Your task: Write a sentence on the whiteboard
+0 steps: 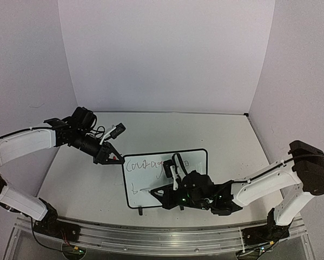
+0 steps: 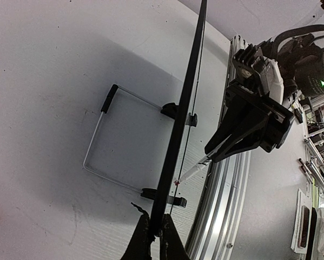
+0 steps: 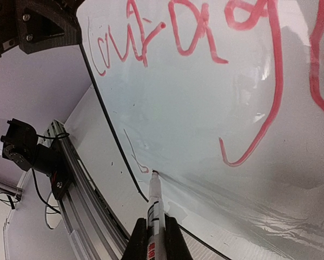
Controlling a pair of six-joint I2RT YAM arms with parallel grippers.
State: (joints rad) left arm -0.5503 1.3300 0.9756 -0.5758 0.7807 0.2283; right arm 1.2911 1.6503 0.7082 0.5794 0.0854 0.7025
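Note:
The whiteboard (image 1: 197, 162) lies mid-table, white with a thin black border. The sentence (image 1: 145, 165) is in red marker: "Courage" on the top line (image 3: 151, 38) and a small first letter below it (image 3: 136, 157). My left gripper (image 1: 112, 157) is shut on the board's left edge; in the left wrist view the jaws (image 2: 156, 235) pinch the board, seen edge-on (image 2: 183, 108). My right gripper (image 1: 164, 192) is shut on a white marker (image 3: 154, 203), whose tip touches the board (image 3: 205, 124) on the second line. The marker also shows in the left wrist view (image 2: 197, 170).
A wire stand (image 2: 105, 141) with two black clips hangs from the board's underside. An aluminium rail (image 1: 151, 235) runs along the table's near edge, close to the board. White walls enclose the table on three sides.

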